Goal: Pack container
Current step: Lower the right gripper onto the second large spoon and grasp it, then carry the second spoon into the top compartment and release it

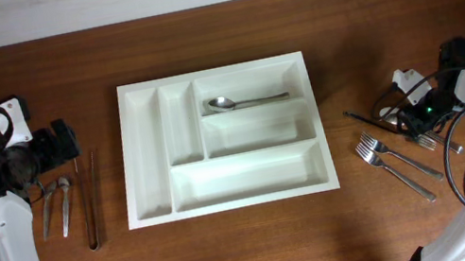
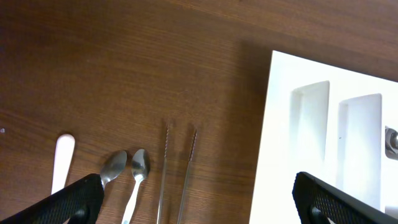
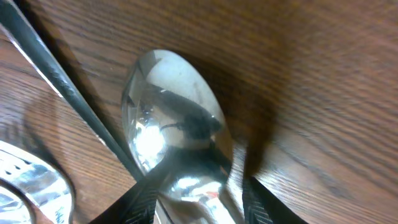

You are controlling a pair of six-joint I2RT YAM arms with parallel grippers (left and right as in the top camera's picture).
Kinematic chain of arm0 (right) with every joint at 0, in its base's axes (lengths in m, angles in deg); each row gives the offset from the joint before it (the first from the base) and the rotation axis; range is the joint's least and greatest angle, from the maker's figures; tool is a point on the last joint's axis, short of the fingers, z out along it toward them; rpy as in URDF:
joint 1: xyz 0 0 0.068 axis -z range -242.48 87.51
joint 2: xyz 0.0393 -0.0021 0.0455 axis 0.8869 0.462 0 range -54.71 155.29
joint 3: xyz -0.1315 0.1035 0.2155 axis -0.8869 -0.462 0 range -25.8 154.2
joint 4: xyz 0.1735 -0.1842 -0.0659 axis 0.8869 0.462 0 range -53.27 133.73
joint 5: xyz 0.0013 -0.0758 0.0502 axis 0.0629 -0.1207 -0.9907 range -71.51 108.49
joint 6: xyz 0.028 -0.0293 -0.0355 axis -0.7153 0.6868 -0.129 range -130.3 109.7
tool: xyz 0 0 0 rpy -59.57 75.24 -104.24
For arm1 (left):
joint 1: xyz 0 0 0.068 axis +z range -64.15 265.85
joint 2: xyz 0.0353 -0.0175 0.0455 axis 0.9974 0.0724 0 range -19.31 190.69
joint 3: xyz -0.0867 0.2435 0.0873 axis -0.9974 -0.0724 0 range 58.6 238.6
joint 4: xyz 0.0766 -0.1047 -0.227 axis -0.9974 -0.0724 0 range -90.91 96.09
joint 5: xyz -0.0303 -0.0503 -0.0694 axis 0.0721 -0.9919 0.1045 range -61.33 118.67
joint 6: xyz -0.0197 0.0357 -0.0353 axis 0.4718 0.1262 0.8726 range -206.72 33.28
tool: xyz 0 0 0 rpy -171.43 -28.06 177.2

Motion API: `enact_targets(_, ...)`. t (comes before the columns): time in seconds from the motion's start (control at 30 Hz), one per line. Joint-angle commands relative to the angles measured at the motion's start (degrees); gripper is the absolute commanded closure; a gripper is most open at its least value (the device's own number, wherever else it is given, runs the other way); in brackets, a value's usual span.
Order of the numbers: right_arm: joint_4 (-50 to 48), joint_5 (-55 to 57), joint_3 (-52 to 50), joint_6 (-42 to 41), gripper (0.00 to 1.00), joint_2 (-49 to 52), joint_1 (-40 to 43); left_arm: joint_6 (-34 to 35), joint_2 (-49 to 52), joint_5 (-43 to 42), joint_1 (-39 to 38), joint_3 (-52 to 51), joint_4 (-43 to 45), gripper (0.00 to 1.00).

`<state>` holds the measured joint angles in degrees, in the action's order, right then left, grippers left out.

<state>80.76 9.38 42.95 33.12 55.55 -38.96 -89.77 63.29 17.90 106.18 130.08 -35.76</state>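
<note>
The white five-compartment container (image 1: pixel 208 75) lies at the table's middle; its left edge shows in the left wrist view (image 2: pixel 277 124). One spoon (image 1: pixel 237 103) lies in its top right compartment. My left gripper (image 1: pixel 67 142) is open and empty (image 2: pixel 205 208), above the cutlery left of the container. My right gripper (image 1: pixel 415 120) is down at the table on the right, part open around a metal spoon (image 3: pixel 174 106) whose bowl points away from the fingers.
Two small spoons (image 1: pixel 56 206) (image 2: pixel 124 168) and thin metal tongs (image 1: pixel 90 204) (image 2: pixel 177 168) lie left of the container, with a white handle (image 2: pixel 61 158) beside them. Three forks (image 1: pixel 396 161) and a thin black stick (image 1: pixel 369 118) (image 3: pixel 62 87) lie on the right.
</note>
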Motion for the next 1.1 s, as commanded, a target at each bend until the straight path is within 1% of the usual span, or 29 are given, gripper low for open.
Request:
enact_targets(0.0, -0.3, 0.3, -0.3, -0.9, 0.56, 1.0, -0.3, -0.9, 0.2, -0.8, 0.3, 1.0, 0.1, 0.01)
enact_targets(0.07, -0.3, 0.3, -0.3, -0.9, 0.59, 1.0, -0.3, -0.9, 0.2, -0.8, 0.3, 1.0, 0.1, 0.01)
enact_targets(0.13, -0.5, 0.3, -0.3, -1.4, 0.60, 1.0, -0.3, -0.9, 0.2, -0.8, 0.3, 1.0, 0.1, 0.01)
enact_targets(0.2, -1.2, 0.3, -0.3, -2.4, 0.71, 1.0, -0.3, -0.9, 0.2, -0.8, 0.3, 1.0, 0.1, 0.01)
enact_targets(0.27, -1.7, 0.3, -0.3, -3.5, 0.74, 1.0, -0.3, -0.9, 0.2, -0.8, 0.3, 1.0, 0.1, 0.01)
enact_targets(0.33, -2.0, 0.3, -0.3, -3.5, 0.79, 1.0, -0.3, -0.9, 0.2, -0.8, 0.3, 1.0, 0.1, 0.01)
enact_targets(0.37, -2.2, 0.4, -0.3, -3.5, 0.84, 1.0, -0.3, -0.9, 0.2, -0.8, 0.3, 1.0, 0.1, 0.01)
enact_targets(0.4, -2.4, 0.7, -0.3, -3.5, 0.91, 1.0, -0.3, -0.9, 0.2, -0.8, 0.3, 1.0, 0.1, 0.01)
enact_targets(0.43, -2.6, 0.7, -0.2, -3.5, 0.95, 1.0, -0.3, -0.9, 0.2, -0.8, 0.3, 1.0, 0.1, 0.01)
enact_targets(0.47, -2.7, 0.7, 0.0, -3.5, 0.96, 1.0, -0.3, -0.9, 0.2, -0.8, 0.3, 1.0, 0.1, 0.01)
enact_targets(0.53, -2.7, 0.7, 0.9, -4.4, 0.96, 1.0, -0.3, -0.9, 0.2, -0.8, 0.3, 1.0, 0.1, 0.01)
enact_targets(0.6, -2.6, 0.8, 2.3, -7.1, 0.96, 0.8, -0.3, -0.9, 0.2, -0.8, 0.3, 1.0, 0.1, 0.01)
enact_targets(0.7, -0.5, 0.7, 5.6, -10.1, 0.96, 0.0, -0.3, -0.9, 0.2, -0.8, 0.3, 1.0, 0.1, 0.01)
enact_targets(0.8, 4.9, 0.7, 11.0, -11.4, 0.96, -1.3, -1.1, -0.9, 0.2, -0.8, 0.3, 1.0, 0.1, 0.01)
enact_targets(0.93, 15.8, 0.6, 21.9, -15.0, 0.96, -3.2, -4.1, -0.9, 0.2, -0.8, 0.3, 1.0, 0.1, 0.01)
enact_targets(1.0, 21.6, 0.2, 28.2, -16.9, 0.96, -3.7, -6.9, -0.9, 0.2, -0.8, 0.3, 1.0, 0.1, 0.01)
enact_targets(1.07, 25.7, -1.7, 33.7, -17.0, 0.96, -3.7, -10.8, -0.9, 0.2, -0.8, 0.3, 1.0, 0.1, 0.01)
